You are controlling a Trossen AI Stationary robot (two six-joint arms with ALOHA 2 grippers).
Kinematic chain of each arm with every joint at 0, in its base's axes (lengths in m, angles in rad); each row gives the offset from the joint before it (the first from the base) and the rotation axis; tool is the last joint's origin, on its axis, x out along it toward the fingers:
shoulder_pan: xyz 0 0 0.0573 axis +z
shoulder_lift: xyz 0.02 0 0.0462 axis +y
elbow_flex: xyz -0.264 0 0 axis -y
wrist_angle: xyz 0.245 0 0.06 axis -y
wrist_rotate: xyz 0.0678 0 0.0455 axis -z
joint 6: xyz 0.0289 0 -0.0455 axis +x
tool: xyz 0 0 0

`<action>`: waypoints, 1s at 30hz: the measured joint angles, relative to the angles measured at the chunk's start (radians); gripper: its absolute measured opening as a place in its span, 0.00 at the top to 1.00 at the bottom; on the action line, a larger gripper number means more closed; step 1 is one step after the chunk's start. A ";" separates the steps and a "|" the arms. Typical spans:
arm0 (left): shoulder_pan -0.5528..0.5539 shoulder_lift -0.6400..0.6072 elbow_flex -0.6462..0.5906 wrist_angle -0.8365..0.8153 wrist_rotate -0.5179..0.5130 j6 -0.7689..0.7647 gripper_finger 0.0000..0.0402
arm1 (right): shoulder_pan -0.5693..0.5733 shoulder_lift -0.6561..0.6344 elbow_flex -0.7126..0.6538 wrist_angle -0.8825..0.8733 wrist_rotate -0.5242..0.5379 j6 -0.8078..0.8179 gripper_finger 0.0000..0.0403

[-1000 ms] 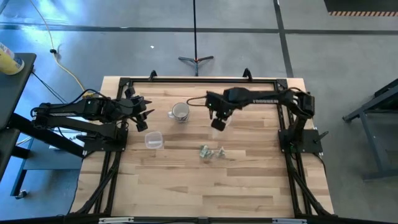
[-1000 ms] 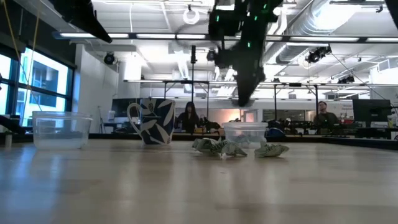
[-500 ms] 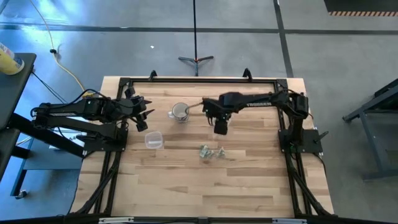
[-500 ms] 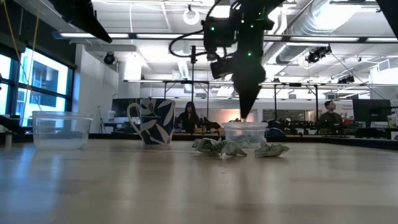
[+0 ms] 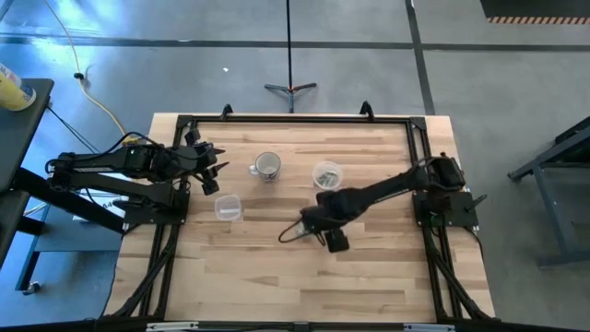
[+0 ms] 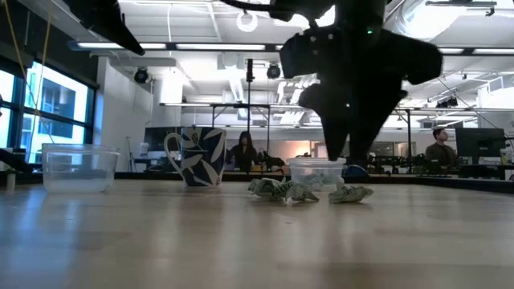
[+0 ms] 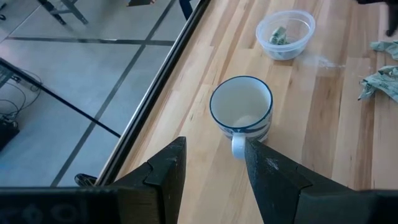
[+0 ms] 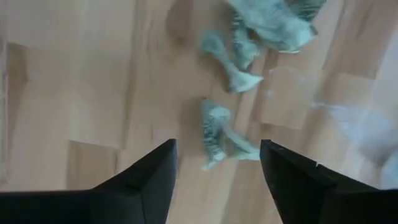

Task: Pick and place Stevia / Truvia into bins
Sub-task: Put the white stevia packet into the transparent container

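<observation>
Several crumpled pale green Stevia packets (image 8: 217,134) lie loose on the wood table, seen in the low view as a small heap (image 6: 283,190) with one packet (image 6: 351,193) apart. My right gripper (image 8: 217,180) hangs open above them (image 6: 349,154), touching nothing, and hides them in the high view (image 5: 312,221). The bin, a round clear cup (image 5: 326,173), stands farther back with a packet (image 7: 278,35) inside. My left gripper (image 7: 211,180) waits open at the table's left (image 5: 212,166), facing the mug.
A white mug with a blue rim (image 5: 266,166) stands left of the cup. A squarish clear tub (image 5: 228,207) sits nearer the left arm. Black frame rails (image 5: 295,120) run along the table's far and side edges. People sit in the room behind (image 6: 243,152).
My right gripper has gone from above the round cup toward the table's near edge and down, and now hangs over the loose packets. The cup, covered by the gripper before, now shows in the high view.
</observation>
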 joint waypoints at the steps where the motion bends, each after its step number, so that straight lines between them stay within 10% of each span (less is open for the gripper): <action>1: 0.000 0.000 0.000 0.000 0.000 0.000 0.50 | 0.007 0.000 -0.008 0.009 -0.001 0.019 0.46; 30: 0.000 0.000 0.000 0.000 0.000 0.000 0.50 | -0.088 0.076 -0.054 0.008 -0.024 -0.098 0.67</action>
